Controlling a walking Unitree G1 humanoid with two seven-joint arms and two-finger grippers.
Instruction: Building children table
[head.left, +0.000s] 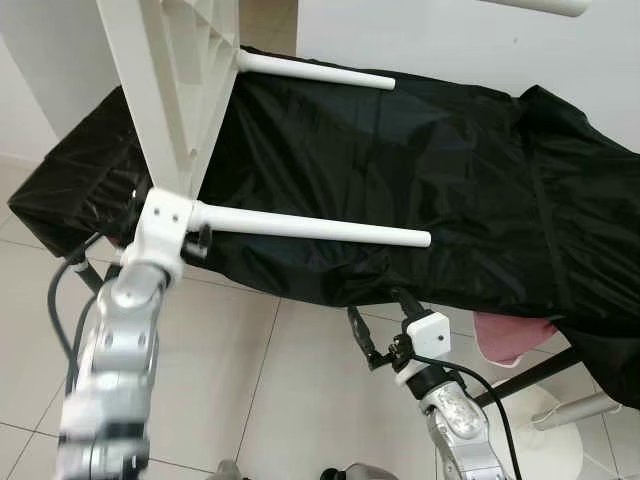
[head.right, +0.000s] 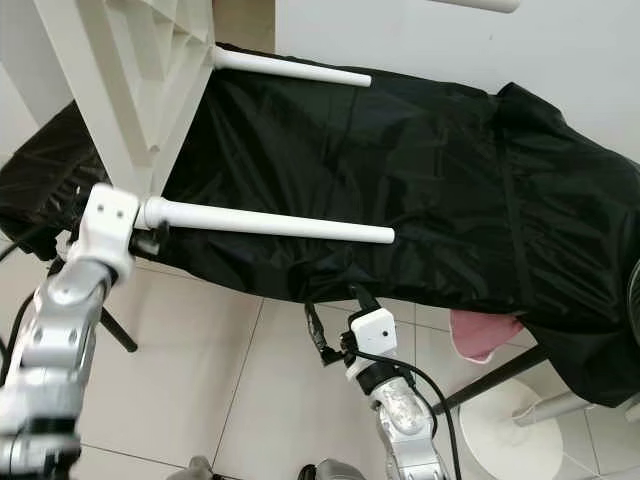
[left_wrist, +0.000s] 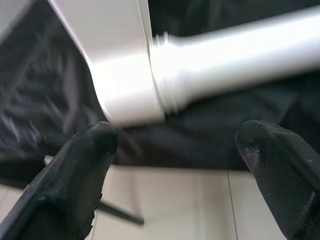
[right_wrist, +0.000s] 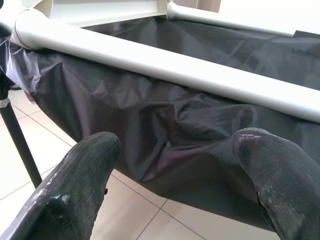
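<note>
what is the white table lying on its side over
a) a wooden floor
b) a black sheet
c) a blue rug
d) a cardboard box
b) The white table is tipped on its side with its legs stretching out over a black sheet draped across a raised surface.

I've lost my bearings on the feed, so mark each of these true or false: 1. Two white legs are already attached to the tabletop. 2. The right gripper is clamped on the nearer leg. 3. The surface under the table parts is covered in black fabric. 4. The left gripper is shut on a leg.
1. True: the nearer leg and the farther leg both join the white tabletop.
2. False: the right gripper is open, below the black fabric, holding nothing.
3. True.
4. False: the left gripper is open, beside the corner socket where the nearer leg joins.
</note>
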